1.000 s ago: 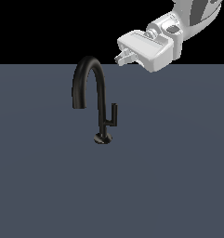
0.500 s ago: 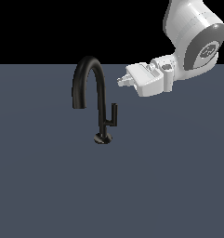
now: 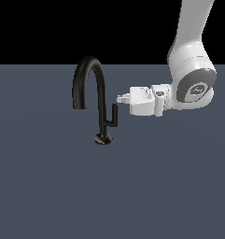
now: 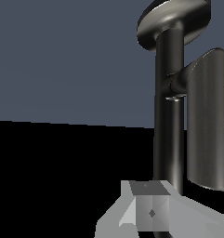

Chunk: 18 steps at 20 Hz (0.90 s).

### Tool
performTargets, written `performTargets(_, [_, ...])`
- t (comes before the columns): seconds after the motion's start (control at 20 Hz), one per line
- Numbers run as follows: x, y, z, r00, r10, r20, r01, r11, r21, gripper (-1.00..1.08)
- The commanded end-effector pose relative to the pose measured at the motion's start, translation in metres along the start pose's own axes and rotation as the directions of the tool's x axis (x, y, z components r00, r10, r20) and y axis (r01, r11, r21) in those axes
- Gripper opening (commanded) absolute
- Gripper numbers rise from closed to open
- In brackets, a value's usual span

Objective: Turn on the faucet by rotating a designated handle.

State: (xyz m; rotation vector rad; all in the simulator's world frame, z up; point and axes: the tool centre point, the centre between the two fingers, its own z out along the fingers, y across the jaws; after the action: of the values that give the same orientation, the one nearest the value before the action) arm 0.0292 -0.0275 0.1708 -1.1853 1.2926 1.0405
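The faucet [image 3: 88,79] is dark and glossy, with a tall arched spout, a thin upright stem and a small round base [image 3: 103,138] on the grey surface. The handle [image 3: 115,115] is a short arm off the stem ending in an upright bar, on the exterior view's right of the stem. My white gripper [image 3: 121,99] lies level and points to the exterior view's left, its tips just above and right of the bar's top. Contact cannot be told. Its fingers look pressed together and empty. The wrist view shows the stem [image 4: 169,121], the handle bar [image 4: 207,121] and the gripper [image 4: 148,207] close by.
A flat dark grey surface [image 3: 48,186] carries the faucet. The white arm [image 3: 193,79] comes down from the upper part of the exterior view's right. Black background lies behind the surface.
The gripper has come almost straight down in the exterior view, from above and right of the faucet to just beside the handle's top. The faucet and handle have not moved.
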Motion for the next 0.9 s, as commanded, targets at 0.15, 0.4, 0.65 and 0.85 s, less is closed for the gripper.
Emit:
performTargets(0.15, [0.02,-0.002,0.006,0.997,0.061,0.052,-0.064,0.996,0.065,-1.0])
performTargets(0.4, [0.029,-0.003,0.009,0.993,0.087,0.077,-0.094,0.991,0.092,-1.0])
performTargets(0.65, [0.029,-0.003,0.009,0.993,0.088,0.079,-0.095,0.991,0.093,-1.0])
performTargets(0.85, [0.029,-0.003,0.009,0.993,0.086,0.077,-0.093,0.992,0.091,-1.0])
